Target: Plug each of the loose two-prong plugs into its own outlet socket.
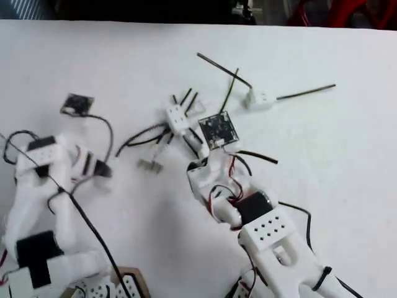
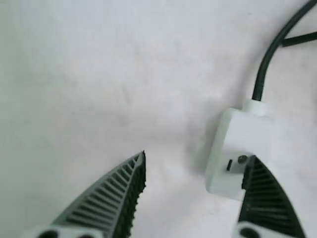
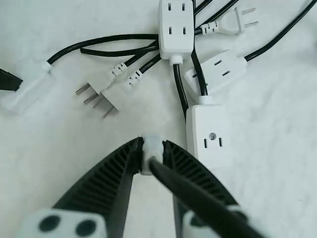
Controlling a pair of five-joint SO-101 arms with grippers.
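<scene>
My right gripper (image 3: 151,148) is shut on a small white plug (image 3: 150,147) whose black cord runs back toward the wrist. Just beyond it lie a white outlet block (image 3: 208,131), a smaller socket (image 3: 218,69) and a two-socket block (image 3: 176,25). Two loose two-prong plugs (image 3: 106,96) rest side by side on the table, and a third plug (image 3: 233,20) lies farther off. My left gripper (image 2: 195,158) is open, low over the table, with a white corded block (image 2: 242,144) against one finger (image 2: 265,198). The high view shows this gripper (image 1: 96,167) at the left.
The white table (image 1: 322,161) carries tangled black cords (image 1: 142,139) around the central outlet block (image 1: 178,118). Another white socket (image 1: 259,99) with stiff black cords lies at the back right. A small circuit board (image 1: 77,104) sits at the left. The right arm (image 1: 267,230) fills the near centre.
</scene>
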